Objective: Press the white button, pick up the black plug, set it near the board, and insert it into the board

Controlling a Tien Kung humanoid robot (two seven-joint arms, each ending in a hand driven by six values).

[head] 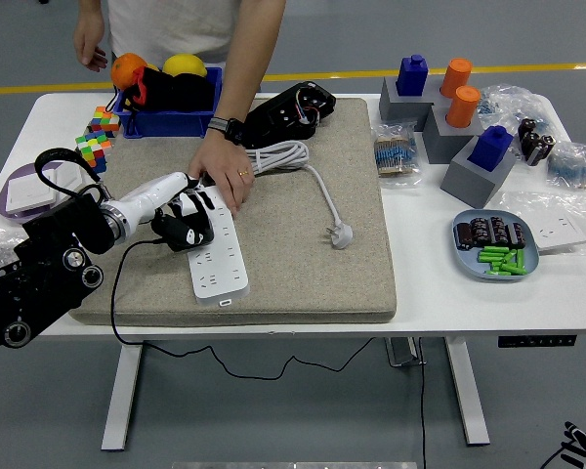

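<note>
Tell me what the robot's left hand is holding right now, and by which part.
The left hand grips the black plug by its body, over the white power strip. A person's hand presses on the strip's far end.

Upper right of the frame: two blue blocks [412,74] and two orange cylinders [457,77] sit on three grey stands [478,170]. Upper left: one blue bin [166,122], one orange [129,70], one yellow fruit [186,65], two colour cubes [104,121]. Centre: one beige mat [303,264], one white power strip [220,259], one black plug [186,231], one loose white plug [341,234]. Right: one blue plate [496,257].
</note>
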